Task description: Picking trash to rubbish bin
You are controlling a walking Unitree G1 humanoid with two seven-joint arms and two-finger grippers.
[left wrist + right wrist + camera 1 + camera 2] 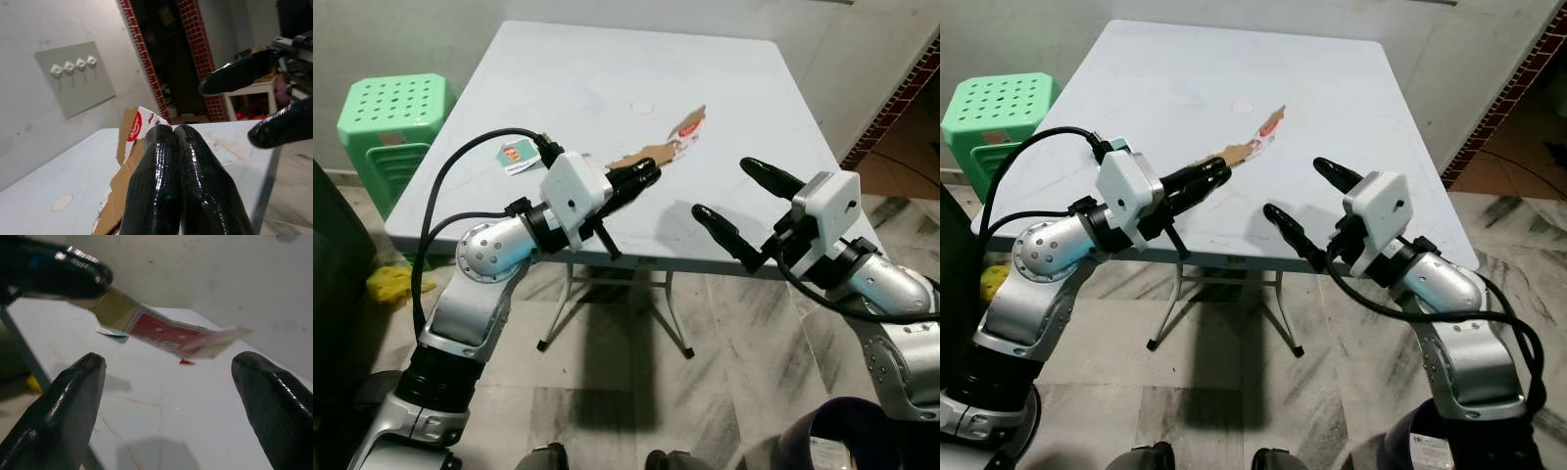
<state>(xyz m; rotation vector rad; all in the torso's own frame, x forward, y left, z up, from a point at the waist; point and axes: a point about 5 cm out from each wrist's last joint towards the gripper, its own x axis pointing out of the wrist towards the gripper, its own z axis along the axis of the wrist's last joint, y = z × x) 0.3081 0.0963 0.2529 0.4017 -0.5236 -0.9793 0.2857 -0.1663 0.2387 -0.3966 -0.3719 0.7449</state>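
Observation:
A flattened cardboard carton point(672, 143) with red and white print is held at its brown end by my left gripper point(651, 174), which is shut on it. It hangs well above the pale blue table point(607, 59), near the middle. The right wrist view shows the carton point(182, 339) off the surface, with its shadow below. My right gripper point(724, 188) stands open to the right of the carton, over the table's front edge, with nothing between its fingers point(73, 396). A small printed wrapper point(517, 155) lies flat on the table behind my left wrist.
A green plastic stool point(396, 117) stands left of the table. A dark bin point(842, 436) sits on the floor at the lower right, under my right arm. Something yellow point(391, 284) lies on the floor at the left. Folding table legs point(607, 313) stand ahead.

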